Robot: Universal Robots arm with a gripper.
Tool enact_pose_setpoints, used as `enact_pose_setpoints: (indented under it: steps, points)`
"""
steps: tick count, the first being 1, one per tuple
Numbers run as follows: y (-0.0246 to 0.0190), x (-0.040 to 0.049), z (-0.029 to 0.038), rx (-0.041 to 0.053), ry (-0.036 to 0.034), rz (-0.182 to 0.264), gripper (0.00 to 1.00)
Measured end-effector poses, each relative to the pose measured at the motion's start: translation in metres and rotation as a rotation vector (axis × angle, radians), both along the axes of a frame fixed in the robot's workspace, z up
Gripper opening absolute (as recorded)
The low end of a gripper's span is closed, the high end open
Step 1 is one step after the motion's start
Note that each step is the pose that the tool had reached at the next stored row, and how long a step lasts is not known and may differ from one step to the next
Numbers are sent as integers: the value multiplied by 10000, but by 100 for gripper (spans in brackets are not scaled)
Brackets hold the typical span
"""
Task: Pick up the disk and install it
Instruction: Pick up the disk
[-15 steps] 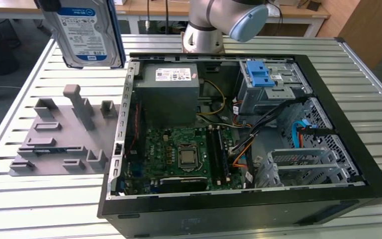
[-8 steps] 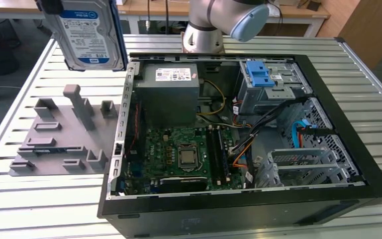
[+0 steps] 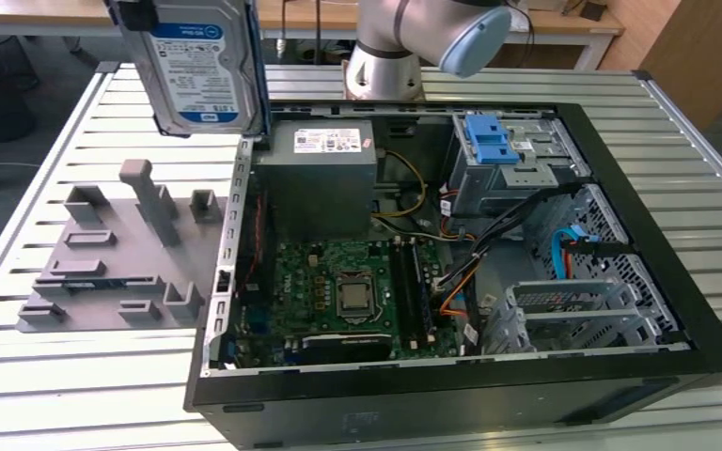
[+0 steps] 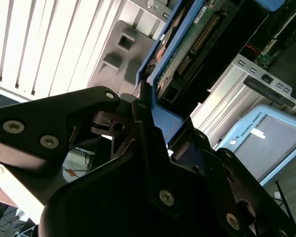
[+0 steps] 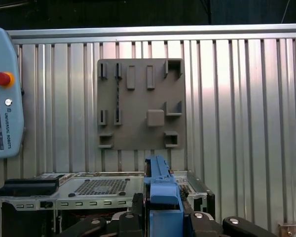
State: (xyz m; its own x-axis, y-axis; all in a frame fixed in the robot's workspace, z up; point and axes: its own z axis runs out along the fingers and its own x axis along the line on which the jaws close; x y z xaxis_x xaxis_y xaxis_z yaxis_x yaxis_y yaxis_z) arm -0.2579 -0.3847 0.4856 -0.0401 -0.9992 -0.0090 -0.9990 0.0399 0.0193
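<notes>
Silver drive held high beside the open case

Silver rectangular hard disk with a white-and-blue label and a blue plastic carrier frame (image 3: 198,66) hangs upright above the slatted metal table (image 3: 72,376), just beside the wall of the open black computer case (image 3: 462,399) in the exterior view. The black gripper (image 4: 170,131) pinches the blue frame from both sides. Smooth plastic in a narrow pinch could slip or twist. A tilted disk could catch the case rim, or the loose cables (image 3: 549,240) near the silver perforated cage (image 3: 587,310).

Counted one disk (image 3: 198,70), one open computer case (image 3: 462,406), one power-supply box (image 3: 323,178) inside it, one grey fixture plate (image 3: 110,272) beside it.
</notes>
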Motion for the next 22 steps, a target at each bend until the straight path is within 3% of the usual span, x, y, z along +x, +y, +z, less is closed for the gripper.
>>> enact_pose_setpoints:
  steps: [4,8,12,15,22]
  points:
    - [-38,42,0,12,-13,2,36]
    - [-88,42,0,24,-148,20,36]
    - [-164,42,-4,25,-157,27,36]
    - [-183,53,-6,25,-158,38,36]
    - [-190,274,-9,24,-155,48,36]
